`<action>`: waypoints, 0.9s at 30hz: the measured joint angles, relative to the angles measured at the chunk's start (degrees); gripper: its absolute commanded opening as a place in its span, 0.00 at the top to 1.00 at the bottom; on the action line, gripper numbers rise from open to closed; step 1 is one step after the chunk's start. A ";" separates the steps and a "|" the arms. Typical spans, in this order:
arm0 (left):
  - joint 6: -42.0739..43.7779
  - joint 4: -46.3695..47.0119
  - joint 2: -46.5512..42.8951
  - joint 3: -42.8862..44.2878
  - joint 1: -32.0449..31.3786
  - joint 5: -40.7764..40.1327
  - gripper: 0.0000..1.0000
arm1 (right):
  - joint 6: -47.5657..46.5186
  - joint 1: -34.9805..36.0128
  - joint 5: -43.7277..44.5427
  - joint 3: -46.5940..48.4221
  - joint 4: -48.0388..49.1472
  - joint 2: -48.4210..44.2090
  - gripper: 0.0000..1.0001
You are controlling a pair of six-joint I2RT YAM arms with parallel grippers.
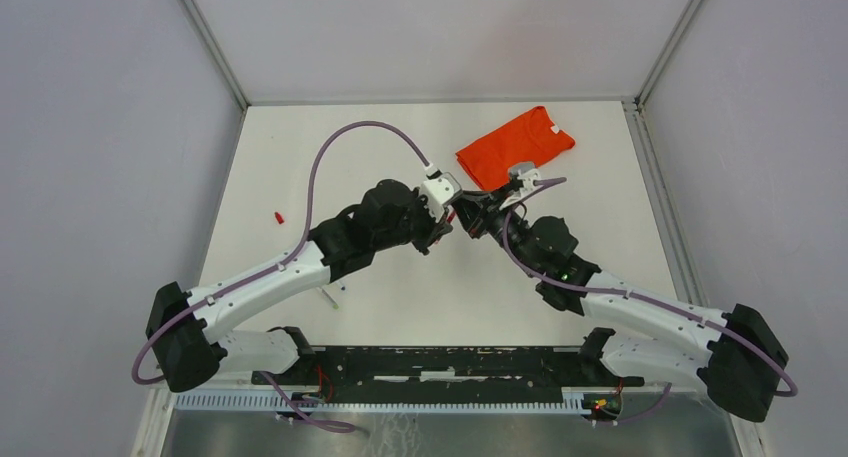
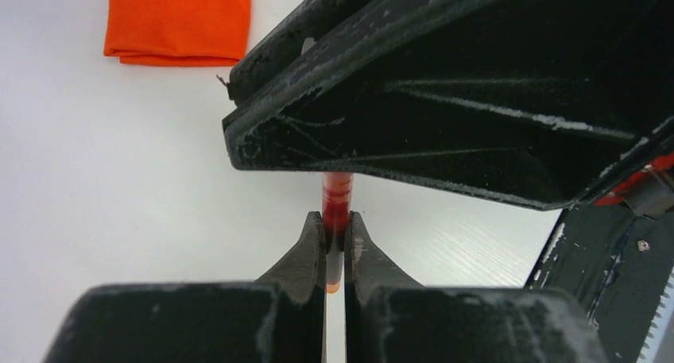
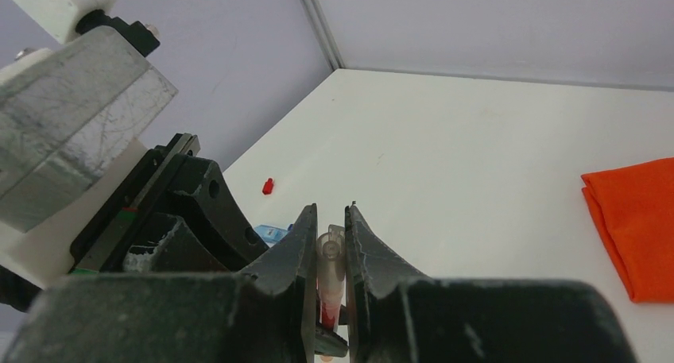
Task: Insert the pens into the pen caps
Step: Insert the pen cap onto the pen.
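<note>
Both grippers meet above the middle of the table. My left gripper point(image 2: 336, 218) is shut on a slim red pen cap point(image 2: 337, 196), which runs up under the black body of the right gripper point(image 2: 445, 101). My right gripper point(image 3: 330, 212) is shut on a pen point(image 3: 330, 256) with a pale barrel that turns red lower down, in line with the cap. Where pen and cap meet is hidden by the fingers. From above, the left gripper point(image 1: 440, 227) and right gripper point(image 1: 468, 217) almost touch. A loose red cap point(image 1: 279, 218) lies on the table to the left, also in the right wrist view point(image 3: 268, 186).
A folded orange shirt point(image 1: 515, 142) lies at the back right, just behind the grippers. A white pen point(image 1: 330, 297) rests beside the left forearm. A small blue piece point(image 3: 274, 233) lies on the table beside the white pen. Grey walls enclose the table.
</note>
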 measured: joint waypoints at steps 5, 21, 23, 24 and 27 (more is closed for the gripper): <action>-0.04 -0.07 0.00 0.00 0.68 -1.73 0.98 | -0.87 -3.65 -7.58 5.57 -5.97 3.89 1.00; -0.07 -0.02 0.04 0.00 0.28 -2.25 0.98 | 1.16 -10.12 -20.22 2.21 -3.96 1.75 1.00; -0.04 0.76 0.04 0.00 -0.22 -1.14 0.98 | 2.64 -9.90 -18.18 -2.21 1.27 -0.92 1.00; -0.04 1.16 0.04 0.00 -0.42 -0.74 0.98 | 3.41 -9.68 -16.72 -4.42 4.20 -2.03 1.00; -0.02 2.51 0.20 0.00 -0.63 0.81 0.98 | 4.83 -8.68 -12.79 -8.57 10.01 -4.09 1.00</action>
